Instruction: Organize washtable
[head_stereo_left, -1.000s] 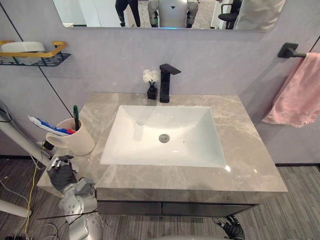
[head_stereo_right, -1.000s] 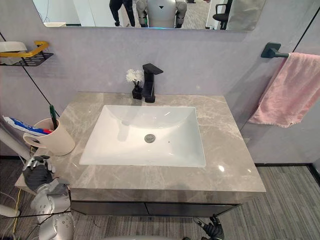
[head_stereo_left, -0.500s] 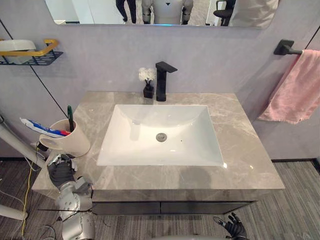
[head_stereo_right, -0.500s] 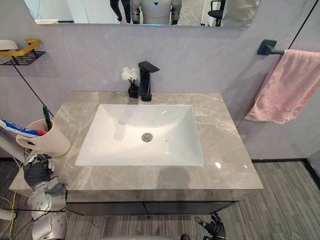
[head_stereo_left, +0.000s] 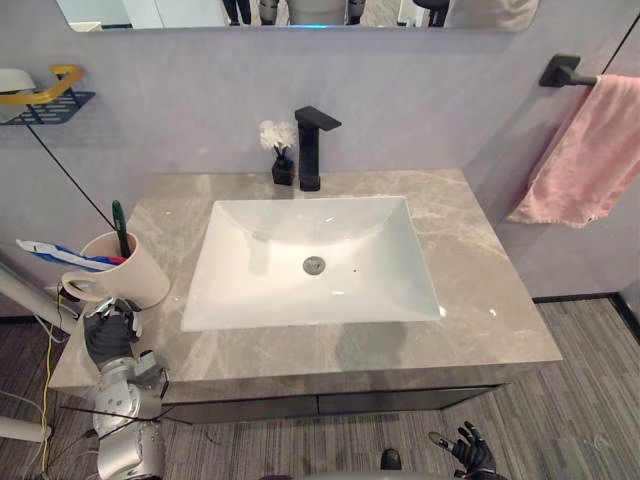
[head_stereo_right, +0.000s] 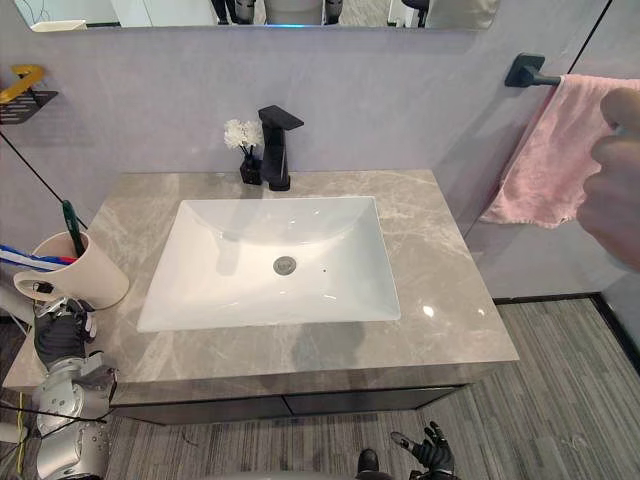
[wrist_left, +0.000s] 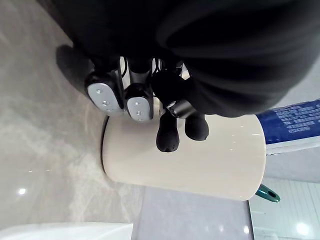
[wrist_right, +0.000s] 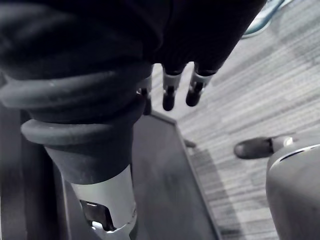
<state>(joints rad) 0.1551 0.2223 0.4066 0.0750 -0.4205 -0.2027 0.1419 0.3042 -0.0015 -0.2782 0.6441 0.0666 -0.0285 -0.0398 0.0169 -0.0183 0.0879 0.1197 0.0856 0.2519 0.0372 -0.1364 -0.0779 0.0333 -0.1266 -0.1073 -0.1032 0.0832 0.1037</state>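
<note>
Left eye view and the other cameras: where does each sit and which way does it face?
Left eye view: on the head, looking down at the sink, the cup and the left hand.
Right eye view: beside it, same scene; right hand low near the floor.
Left wrist view: on that wrist, facing the cup past its hand.
Right wrist view: on that wrist, facing the floor past open fingers.
Shared: the cup.

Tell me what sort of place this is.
Most likely a bathroom: a white basin set in a grey washtable with a black tap, a pink towel on a wall bar, and a cup holding a toothbrush.
</note>
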